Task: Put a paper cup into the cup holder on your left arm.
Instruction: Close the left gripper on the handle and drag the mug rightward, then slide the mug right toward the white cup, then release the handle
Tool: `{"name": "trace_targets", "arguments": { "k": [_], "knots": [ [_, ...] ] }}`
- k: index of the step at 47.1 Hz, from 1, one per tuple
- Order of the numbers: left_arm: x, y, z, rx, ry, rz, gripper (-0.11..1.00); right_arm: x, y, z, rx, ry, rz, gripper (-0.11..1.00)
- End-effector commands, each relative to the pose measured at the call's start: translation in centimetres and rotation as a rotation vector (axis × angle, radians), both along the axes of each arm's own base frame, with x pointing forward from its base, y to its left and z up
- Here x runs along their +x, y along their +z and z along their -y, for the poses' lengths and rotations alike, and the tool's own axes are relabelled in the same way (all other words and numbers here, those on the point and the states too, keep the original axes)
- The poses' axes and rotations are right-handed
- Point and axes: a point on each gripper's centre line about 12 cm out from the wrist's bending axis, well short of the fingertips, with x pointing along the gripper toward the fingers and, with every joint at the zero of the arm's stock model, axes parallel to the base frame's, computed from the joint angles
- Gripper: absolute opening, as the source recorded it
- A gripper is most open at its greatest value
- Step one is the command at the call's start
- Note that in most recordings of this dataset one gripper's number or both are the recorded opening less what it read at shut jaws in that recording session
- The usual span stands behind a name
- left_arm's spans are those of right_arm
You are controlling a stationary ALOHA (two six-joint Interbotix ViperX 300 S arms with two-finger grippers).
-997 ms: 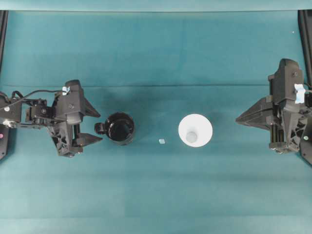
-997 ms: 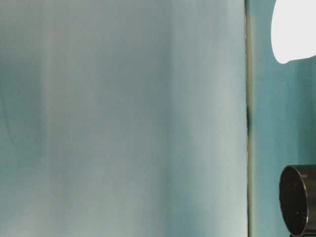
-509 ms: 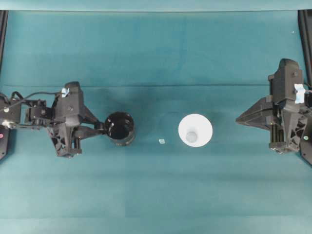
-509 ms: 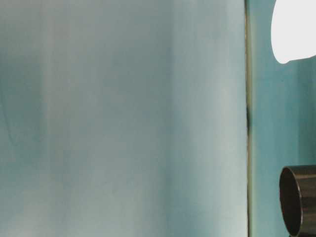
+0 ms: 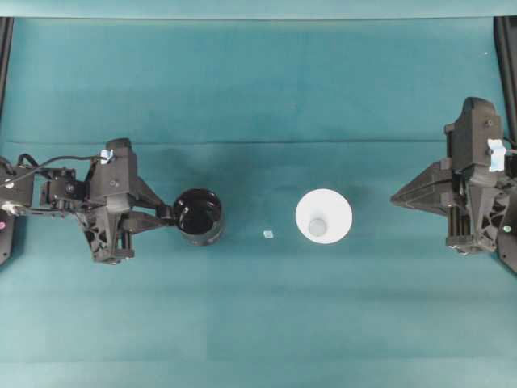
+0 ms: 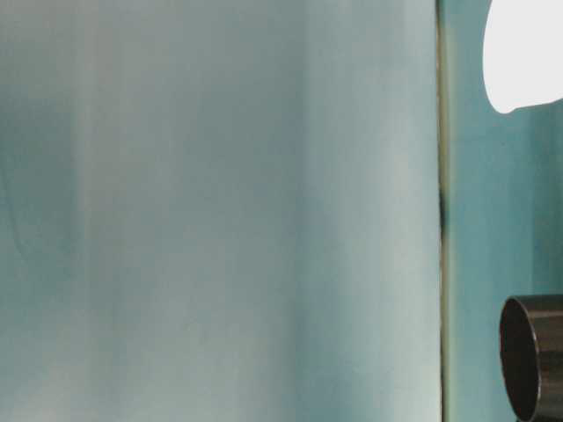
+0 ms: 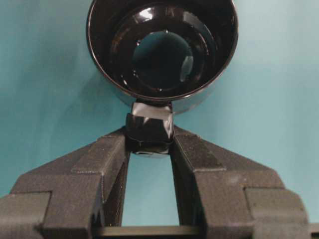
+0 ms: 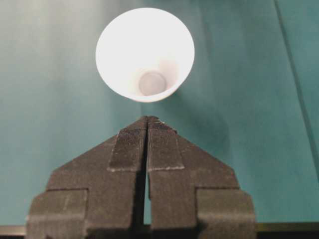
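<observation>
Near the bench's middle, toward my left side, the cup holder [image 5: 199, 214] stands upright, axis vertical, mouth up, its handle stub [image 7: 148, 130] pointing at my left gripper [image 5: 166, 216], whose fingers pinch that stub. The paper cup [image 5: 323, 216] stands upright right of centre, mouth up. My right gripper [image 8: 147, 121] is pressed together, empty, short of the cup.

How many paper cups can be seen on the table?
1. The paper cup stands upright right of the table's centre, between the cup holder and the right gripper, apart from both. No other is visible.
</observation>
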Motion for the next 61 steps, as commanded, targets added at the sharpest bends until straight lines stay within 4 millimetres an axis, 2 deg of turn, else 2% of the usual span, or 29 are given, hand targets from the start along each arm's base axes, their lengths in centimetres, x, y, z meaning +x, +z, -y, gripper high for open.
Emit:
{"name": "trace_targets", "arguments": {
  "k": [1,19,36,61],
  "knots": [
    [0.8,0.8,0.1,0.004,-0.006,0.041,0.30,0.4,1.0,0.0,0.006,-0.007,0.031,-0.01],
    [4.3,2.9,-0.1,0.013,-0.008,0.150,0.30,0.4,1.0,0.0,0.006,-0.007,0.031,-0.01],
    [7.5,2.7,-0.3,0.014,-0.008,0.147,0.30,0.4,1.0,0.0,0.006,-0.007,0.029,-0.01],
    [9.0,1.6,-0.6,0.012,0.000,0.119,0.30,0.4,1.0,0.0,0.006,-0.007,0.029,-0.01]
  ]
}}
